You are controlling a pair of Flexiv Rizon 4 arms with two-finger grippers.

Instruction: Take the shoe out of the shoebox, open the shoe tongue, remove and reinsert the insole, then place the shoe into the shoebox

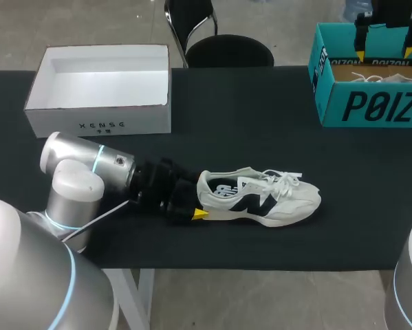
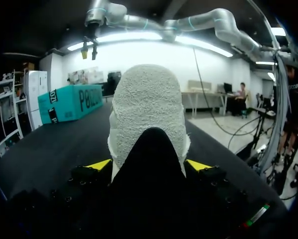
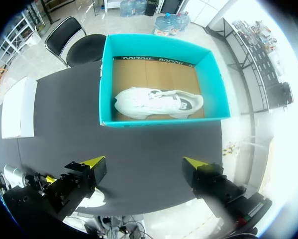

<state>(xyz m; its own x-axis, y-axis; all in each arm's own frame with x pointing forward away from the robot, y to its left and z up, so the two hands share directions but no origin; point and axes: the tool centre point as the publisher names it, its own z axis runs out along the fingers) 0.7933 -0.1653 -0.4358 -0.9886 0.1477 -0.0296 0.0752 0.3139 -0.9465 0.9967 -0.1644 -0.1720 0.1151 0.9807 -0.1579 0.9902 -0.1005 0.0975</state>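
The black tabletop [image 1: 261, 124] carries everything. My left arm [image 1: 89, 172] comes in low from the left side and lies nearly flat along the tabletop. At the far right corner stands the teal shoebox [image 1: 371, 103], open at the top. At the far left is a white box [image 1: 99, 124], also open.

The shoe [image 1: 281, 203], white with dark side marks, rests on its sole near the front middle of the tabletop, well apart from both boxes. Its long axis runs across the tabletop, toe toward my right and heel toward my left arm. A second white shoe [image 3: 156, 102] lies inside the shoebox, along the box's length.

The left gripper [image 1: 192, 206] pinches the heel: in the left wrist view the yellow tips press against it from either side. The right gripper [image 3: 144, 164] hangs above the shoebox, fingers spread wide, holding nothing.
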